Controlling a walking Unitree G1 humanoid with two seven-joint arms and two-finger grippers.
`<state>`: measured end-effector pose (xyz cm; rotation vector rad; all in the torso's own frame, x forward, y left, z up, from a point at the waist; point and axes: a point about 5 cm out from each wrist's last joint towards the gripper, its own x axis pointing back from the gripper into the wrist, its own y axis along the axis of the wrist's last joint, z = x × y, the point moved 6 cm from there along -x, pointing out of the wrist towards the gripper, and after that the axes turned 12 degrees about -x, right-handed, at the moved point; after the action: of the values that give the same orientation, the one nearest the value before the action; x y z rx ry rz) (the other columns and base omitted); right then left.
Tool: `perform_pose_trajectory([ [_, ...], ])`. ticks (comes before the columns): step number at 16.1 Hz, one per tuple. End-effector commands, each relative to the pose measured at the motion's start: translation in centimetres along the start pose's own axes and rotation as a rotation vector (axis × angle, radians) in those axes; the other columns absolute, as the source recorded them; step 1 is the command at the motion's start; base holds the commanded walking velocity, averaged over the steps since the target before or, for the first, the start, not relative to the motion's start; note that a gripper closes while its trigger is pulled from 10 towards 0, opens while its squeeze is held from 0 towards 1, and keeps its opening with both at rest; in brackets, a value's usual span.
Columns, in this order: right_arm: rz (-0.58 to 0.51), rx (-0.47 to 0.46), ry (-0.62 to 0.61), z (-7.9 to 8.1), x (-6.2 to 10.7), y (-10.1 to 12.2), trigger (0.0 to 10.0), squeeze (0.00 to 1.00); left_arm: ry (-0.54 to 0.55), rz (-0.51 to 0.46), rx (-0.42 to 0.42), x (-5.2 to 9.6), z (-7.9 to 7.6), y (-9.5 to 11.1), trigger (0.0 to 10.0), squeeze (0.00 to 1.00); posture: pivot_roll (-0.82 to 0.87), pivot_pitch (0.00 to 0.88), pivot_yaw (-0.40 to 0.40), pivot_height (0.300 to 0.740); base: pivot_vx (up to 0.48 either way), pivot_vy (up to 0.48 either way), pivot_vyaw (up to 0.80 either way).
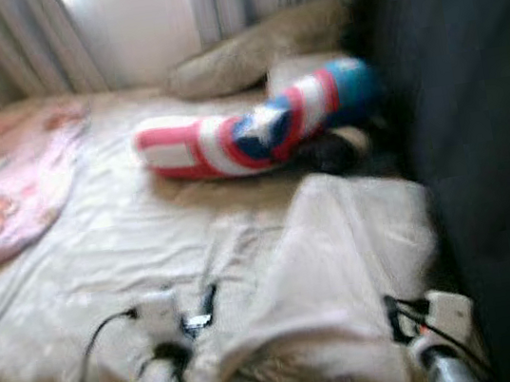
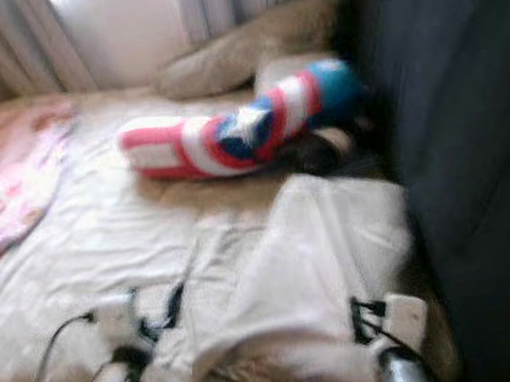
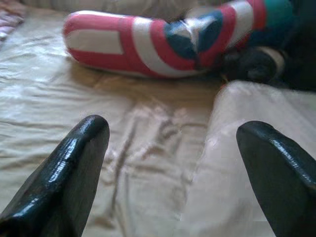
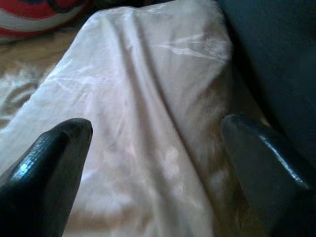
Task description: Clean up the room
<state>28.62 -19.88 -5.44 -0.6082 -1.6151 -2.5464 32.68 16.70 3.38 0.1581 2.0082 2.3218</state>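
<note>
- Bedding tidy looks like the step in hand: pale pillow in a loose pillowcase lies lower right of frame on the bed (image 1: 102, 262), right by a dark wall/panel (image 1: 484, 118).
- L gripper (image 3: 173, 163) spread wide, nothing held, hovering over wrinkled sheet just beside pillow's near edge; R gripper (image 4: 155, 163) also wide & empty, straddling the pillow's top.
- To do it well: bring both down evenly, pinch pillow by its near corners, not the sheet under it; keep R fingers off the dark panel.
- Red/white/blue star-pattern bolster (image 1: 256, 133) sits centre frame, beige pillow (image 1: 253, 52) behind it in upper centre, pink cover (image 1: 4, 180) at left – prob. later jobs.
- Head views blurred, so exact pillow edges are uncertain.
- Writing/brands: none readable; only the white star on the bolster.
</note>
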Motion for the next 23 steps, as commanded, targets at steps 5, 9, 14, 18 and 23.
perform_pose_trajectory([
  [5, -0.034, -0.004, 0.025, 1.5, -0.5, 0.8, 10.0, 0.00, 0.014, 0.030, -0.001, 0.5, 0.9, -0.5, 10.0, 0.00, -0.03, 0.000, -0.009, 0.740, 0.072, 0.000, 0.00],
  [9, -0.024, -0.033, -0.053, 0.3, -0.4, 0.6, 10.0, 0.00, 0.009, 0.023, 0.000, 0.3, 0.9, -0.2, 10.0, 0.00, -0.03, 0.000, -0.004, 0.740, 0.000, 0.000, -0.17],
  [14, -0.024, -0.015, -0.027, 0.9, -0.3, 0.7, 10.0, 0.00, 0.001, 0.024, 0.002, 0.3, 0.8, 0.0, 10.0, 0.00, -0.03, 0.000, -0.002, 0.740, 0.000, 0.000, -0.27],
  [18, 0.033, -0.016, -0.007, 1.4, -0.2, -0.3, 10.0, 0.00, -0.006, 0.019, 0.005, 0.1, 0.7, 0.2, 10.0, 0.00, -0.03, 0.000, -0.003, 0.740, 0.000, 0.000, 0.00],
  [23, 0.027, 0.092, 0.044, 1.7, -0.4, 0.2, 10.0, 0.00, -0.016, 0.014, 0.018, -0.1, 0.2, 0.4, 10.0, 0.00, -0.04, 0.000, -0.002, 0.740, 0.000, 0.000, 0.00],
])
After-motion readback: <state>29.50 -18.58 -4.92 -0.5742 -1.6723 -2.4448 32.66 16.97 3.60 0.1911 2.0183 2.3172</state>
